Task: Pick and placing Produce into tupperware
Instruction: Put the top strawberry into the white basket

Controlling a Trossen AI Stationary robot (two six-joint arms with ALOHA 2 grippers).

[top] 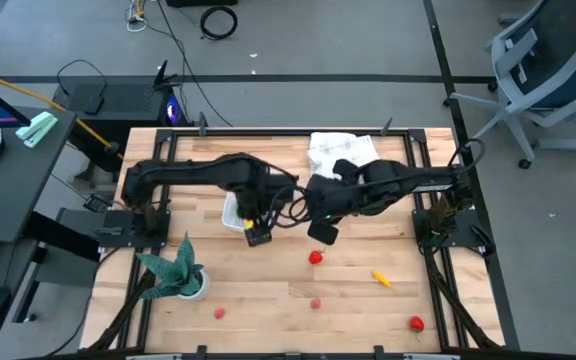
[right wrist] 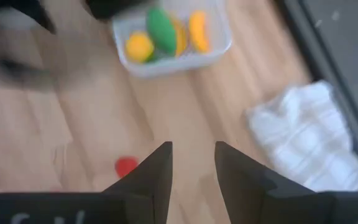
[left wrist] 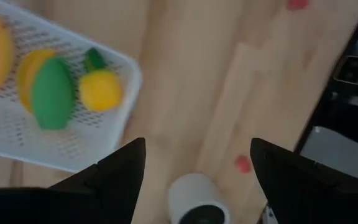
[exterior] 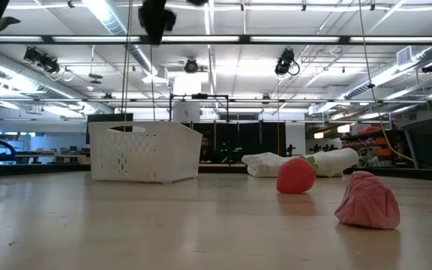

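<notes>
Over on the left, the left gripper [left wrist: 191, 177] hangs just beside the tupperware [top: 232, 212], fingers spread wide and holding nothing, with a banana, a green piece and a yellow piece already lying in the basket. Toward the middle, the right gripper [right wrist: 192, 177] hovers over bare wood, its fingers a narrow gap apart and empty. I'd say a fresh pick is next: the red piece [top: 315, 258] lies closest, with an orange piece [top: 379, 278] and small red and pink ones scattered along the near edge.

Potted plant [top: 173, 272] near table's front-left corner; folded cloth [top: 340, 153] at back.
</notes>
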